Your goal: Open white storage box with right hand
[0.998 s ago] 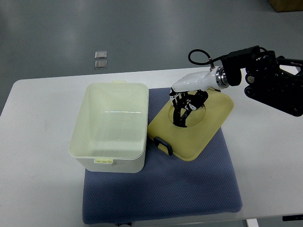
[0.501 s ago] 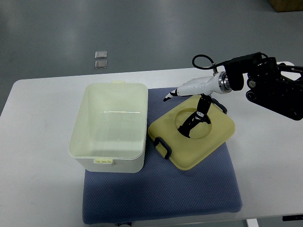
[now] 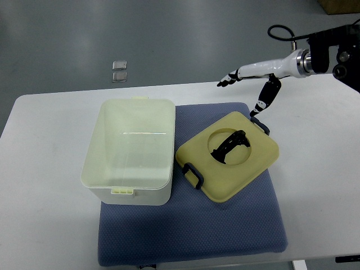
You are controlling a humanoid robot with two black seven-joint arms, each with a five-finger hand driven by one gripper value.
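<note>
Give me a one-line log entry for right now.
storage box: open, empty | lid: flat on blue mat, right of box | right hand: open, above table, off lid

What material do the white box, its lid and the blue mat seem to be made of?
The white box looks like glossy, slightly translucent plastic: a light streak reflects inside. The lid seems matte yellowish plastic with black, probably plastic, clips. The blue mat looks like soft dotted fabric or foam.
</note>
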